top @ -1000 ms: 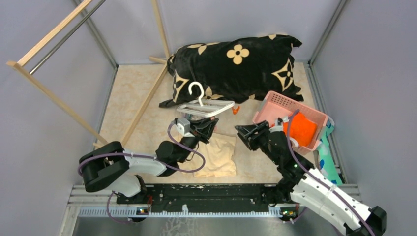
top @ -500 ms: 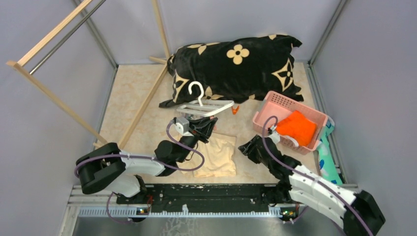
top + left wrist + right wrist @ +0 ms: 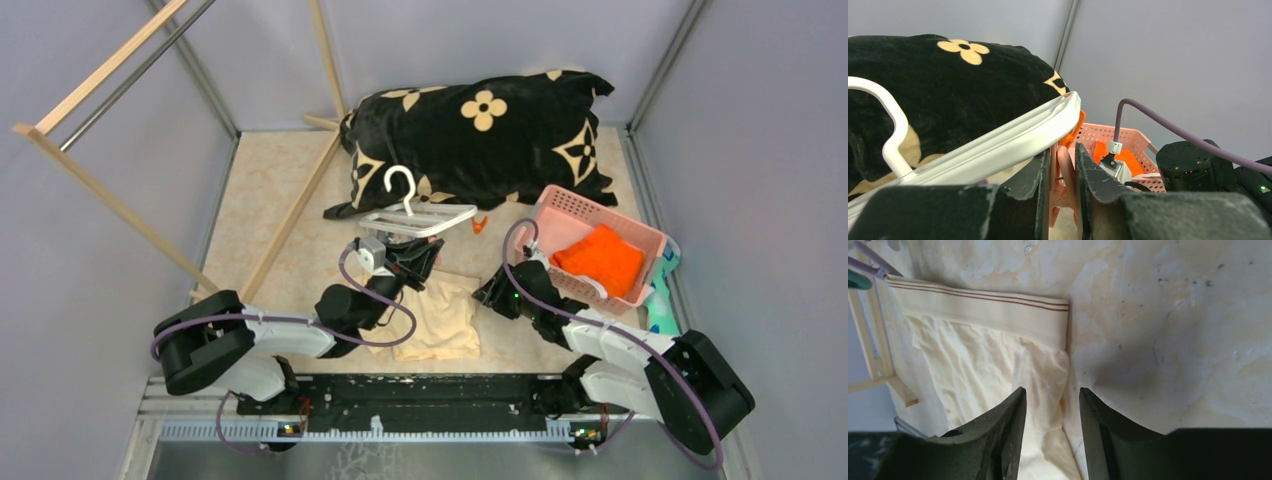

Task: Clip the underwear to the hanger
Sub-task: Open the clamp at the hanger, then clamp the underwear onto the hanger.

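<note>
Currently the cream fabric underwear (image 3: 445,315), flat on the table (image 3: 290,240) by the white plastic frame hanger (image 3: 420,220), is being straddled at its edge by the open-jawed right gripper (image 3: 1050,392); an orange clip (image 3: 1066,172) is being pinched by the left gripper (image 3: 1063,155). Risk: high closure, edge being missed.

Right tool (image 3: 488,293) — now lower (clear of basket (image 3: 600,209)) — at underwear (image 3: 445,315) edge
</note>
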